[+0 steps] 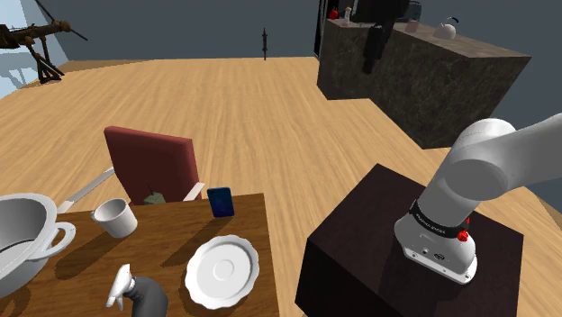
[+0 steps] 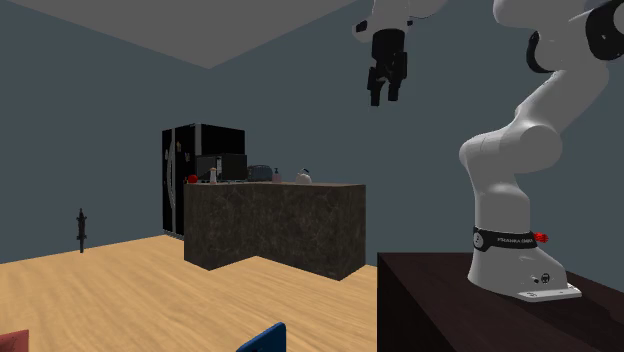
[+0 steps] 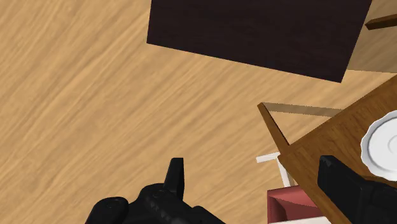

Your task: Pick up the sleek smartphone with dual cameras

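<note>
Zero contact yet: your hand (image 2: 383,92) hangs high over the floor (image 3: 76,95) with fingers spread (ready for a grab, I'd guess), while the blue smartphone (image 1: 221,201) sits at the table's (image 1: 252,230) edge beside the red chair (image 1: 151,162).

We see a wood-grain table (image 1: 248,225), a wooden plank floor (image 1: 225,99), a smooth blue smartphone (image 1: 221,201), a shiny metal pot (image 1: 27,236)

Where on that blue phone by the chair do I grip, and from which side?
Probably from above. The blue phone seems to stand nearly upright at the table edge, so bring the open gripper down over its top edge and close on its broad front and back faces.
</note>
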{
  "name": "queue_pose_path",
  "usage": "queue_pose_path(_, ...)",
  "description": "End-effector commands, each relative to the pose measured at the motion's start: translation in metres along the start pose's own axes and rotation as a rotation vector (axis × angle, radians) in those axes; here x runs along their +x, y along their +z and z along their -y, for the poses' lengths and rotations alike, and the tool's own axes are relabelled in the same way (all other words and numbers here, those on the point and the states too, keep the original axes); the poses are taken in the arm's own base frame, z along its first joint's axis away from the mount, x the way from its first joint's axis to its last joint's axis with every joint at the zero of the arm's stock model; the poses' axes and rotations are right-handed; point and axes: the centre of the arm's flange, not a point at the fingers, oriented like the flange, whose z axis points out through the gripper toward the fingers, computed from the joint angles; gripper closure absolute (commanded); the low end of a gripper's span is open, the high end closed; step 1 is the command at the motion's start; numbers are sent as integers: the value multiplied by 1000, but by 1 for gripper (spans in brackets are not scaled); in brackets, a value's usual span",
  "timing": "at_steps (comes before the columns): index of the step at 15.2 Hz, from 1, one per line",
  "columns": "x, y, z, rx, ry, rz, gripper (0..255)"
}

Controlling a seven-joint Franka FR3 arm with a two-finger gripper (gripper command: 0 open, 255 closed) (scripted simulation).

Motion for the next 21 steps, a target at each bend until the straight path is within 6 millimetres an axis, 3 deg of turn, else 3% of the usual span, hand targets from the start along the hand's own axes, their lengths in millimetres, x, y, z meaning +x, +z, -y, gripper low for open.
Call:
queue_pose_path(1,0,0,0,0,0,0,0)
queue_pose_path(21,122,149,174,55,296,35,0)
